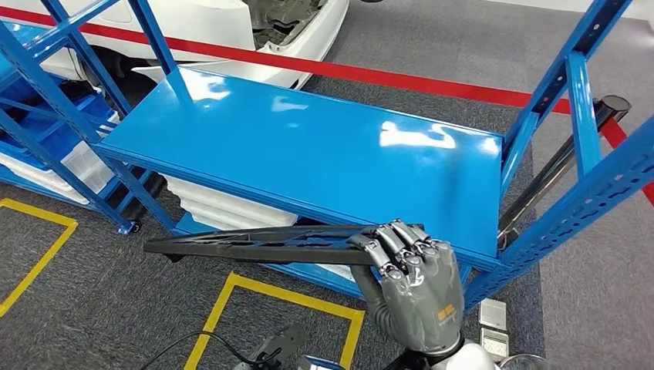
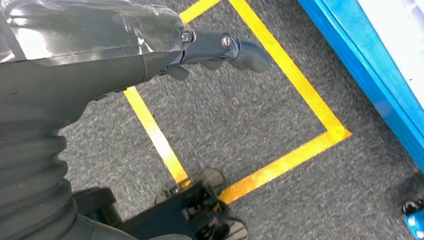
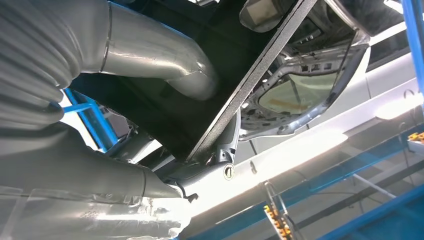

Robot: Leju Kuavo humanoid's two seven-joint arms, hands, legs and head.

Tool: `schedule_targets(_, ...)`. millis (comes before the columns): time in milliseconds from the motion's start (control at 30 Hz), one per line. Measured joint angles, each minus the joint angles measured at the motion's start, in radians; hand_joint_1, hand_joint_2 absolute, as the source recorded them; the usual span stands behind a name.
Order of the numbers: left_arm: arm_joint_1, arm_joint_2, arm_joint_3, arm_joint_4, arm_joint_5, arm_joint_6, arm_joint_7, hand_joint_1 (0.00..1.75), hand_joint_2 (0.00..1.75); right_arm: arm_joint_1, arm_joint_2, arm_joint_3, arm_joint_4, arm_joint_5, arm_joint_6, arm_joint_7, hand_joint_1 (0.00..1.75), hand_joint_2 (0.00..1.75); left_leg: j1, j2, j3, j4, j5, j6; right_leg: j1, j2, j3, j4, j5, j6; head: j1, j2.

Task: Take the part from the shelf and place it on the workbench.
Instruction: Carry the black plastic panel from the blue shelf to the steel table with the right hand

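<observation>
In the head view, the right hand [image 1: 412, 281] reaches up from below at the front edge of the blue shelf [image 1: 308, 146], its fingers [image 1: 389, 247] curled over one end of a long, dark, flat part [image 1: 254, 243]. The part runs out sideways from the hand toward the left, roughly level, lying just in front of and slightly below the shelf's front lip, over the grey carpet floor [image 1: 100, 301] with its yellow floor markings [image 1: 270, 289]. The glossy top board of the shelf is bare; white stacked pieces [image 1: 224, 204] sit on the level beneath it. A red line [image 1: 385, 77] crosses the floor behind the shelf, and a white car body [image 1: 231, 23] stands beyond it. In the left wrist view, the left hand [image 2: 215, 50] hangs over the carpet and a yellow taped square [image 2: 280, 165], with the blue shelf edge [image 2: 370, 75] to one side; its thumb sticks out straight and nothing is in it, though how far its fingers are spread cannot be told. In the right wrist view, the right hand's thumb [image 3: 165, 60] and fingers [image 3: 220, 150] close on the black textured part [image 3: 210, 90], which stretches away from the hand.
</observation>
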Motion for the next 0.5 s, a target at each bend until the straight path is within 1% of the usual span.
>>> schedule_targets(33,0.0,-0.001,0.0,0.0,0.0,0.0,0.0,0.0,1.75,0.0,0.0,0.0,0.0,0.0,0.0,0.0,1.75,1.75,0.0,0.0,-0.003,0.0,0.004,-0.007,0.002,0.001,-0.002,-0.003,0.004,-0.003,0.0,0.0)
schedule_targets(67,0.0,-0.001,0.0,0.0,0.0,0.0,0.0,0.0,1.75,0.0,0.0,0.0,0.0,0.0,0.0,0.0,1.75,1.75,0.001,0.0,-0.004,0.0,0.004,-0.012,0.0,0.001,-0.003,-0.007,0.009,-0.008,0.0,0.0)
schedule_targets(100,0.0,-0.002,0.0,0.0,0.0,0.0,0.0,0.0,1.75,0.0,0.0,0.0,0.0,0.0,0.001,0.0,1.75,1.75,0.001,-0.002,-0.006,0.006,-0.003,-0.017,-0.003,0.0,-0.004,-0.013,0.015,-0.013,-0.001,0.0)
schedule_targets(133,0.0,-0.002,0.0,0.0,0.0,0.0,0.001,0.0,1.75,-0.001,0.001,0.0,0.0,0.0,0.002,0.0,1.75,1.75,0.001,-0.003,-0.013,0.026,-0.022,-0.021,-0.006,-0.002,-0.005,-0.019,0.022,-0.02,-0.002,0.0)
schedule_targets(167,0.0,-0.002,0.0,0.0,0.001,0.0,0.002,0.0,1.75,-0.001,0.002,0.0,0.0,0.0,0.003,0.001,1.75,1.75,0.001,-0.004,-0.028,0.066,-0.053,-0.026,-0.01,-0.004,-0.008,-0.024,0.029,-0.025,-0.005,0.0)
schedule_targets(233,0.001,-0.002,0.0,0.0,0.001,0.0,0.004,0.0,1.75,-0.002,0.003,0.0,0.001,-0.002,0.005,0.002,1.75,1.75,0.006,-0.005,-0.073,0.191,-0.129,-0.035,-0.01,-0.006,-0.019,-0.024,0.037,-0.029,-0.009,0.0)
schedule_targets(267,0.002,-0.002,0.0,0.0,0.001,0.0,0.005,0.0,1.75,-0.002,0.004,0.0,0.001,-0.002,0.006,0.003,1.75,1.75,0.008,-0.005,-0.092,0.246,-0.153,-0.039,-0.01,-0.007,-0.026,-0.021,0.04,-0.028,-0.01,0.0)
schedule_targets(300,0.003,-0.002,0.0,0.0,0.002,0.0,0.006,0.0,1.75,-0.001,0.004,0.0,0.002,-0.003,0.006,0.003,1.75,1.75,0.011,-0.005,-0.096,0.274,-0.161,-0.042,-0.011,-0.008,-0.033,-0.018,0.043,-0.026,-0.01,0.0)
schedule_targets(333,0.003,-0.002,0.0,0.0,0.002,0.0,0.006,0.0,1.75,-0.001,0.004,0.0,0.002,-0.003,0.007,0.003,1.75,1.75,0.014,-0.005,-0.081,0.261,-0.15,-0.045,-0.012,-0.008,-0.039,-0.014,0.045,-0.024,-0.01,0.0)
schedule_targets(367,0.003,-0.002,0.0,0.0,0.002,0.0,0.006,0.0,1.75,-0.001,0.004,0.0,0.003,-0.003,0.007,0.004,1.75,1.75,0.017,-0.005,-0.046,0.208,-0.123,-0.047,-0.014,-0.008,-0.044,-0.009,0.046,-0.021,-0.01,0.0)
schedule_targets(400,0.002,-0.002,0.0,0.0,0.002,0.0,0.006,0.0,1.75,-0.001,0.005,0.0,0.003,-0.004,0.007,0.004,1.75,1.75,0.021,-0.005,-0.004,0.133,-0.097,-0.05,-0.015,-0.008,-0.048,-0.004,0.046,-0.017,-0.011,0.0)
schedule_targets(433,0.002,-0.002,0.0,0.0,0.001,0.0,0.006,0.0,1.75,-0.001,0.005,0.0,0.003,-0.005,0.007,0.005,1.75,1.75,0.022,-0.007,0.032,0.066,-0.076,-0.051,-0.015,-0.007,-0.052,0.003,0.047,-0.012,-0.011,0.0)
schedule_targets(467,0.001,-0.002,0.0,0.0,0.001,0.0,0.006,0.0,1.75,-0.002,0.006,0.0,0.003,-0.007,0.007,0.006,1.75,1.75,0.023,-0.009,0.052,0.021,-0.063,-0.05,-0.013,-0.006,-0.056,0.008,0.048,-0.006,-0.011,0.0)
schedule_targets(500,0.002,-0.002,0.0,0.0,0.001,0.0,0.006,0.0,1.75,-0.002,0.006,0.0,0.003,-0.009,0.006,0.009,1.75,1.75,0.021,-0.011,0.058,0.001,-0.06,-0.046,-0.011,-0.005,-0.06,0.011,0.05,0.001,-0.011,0.0)
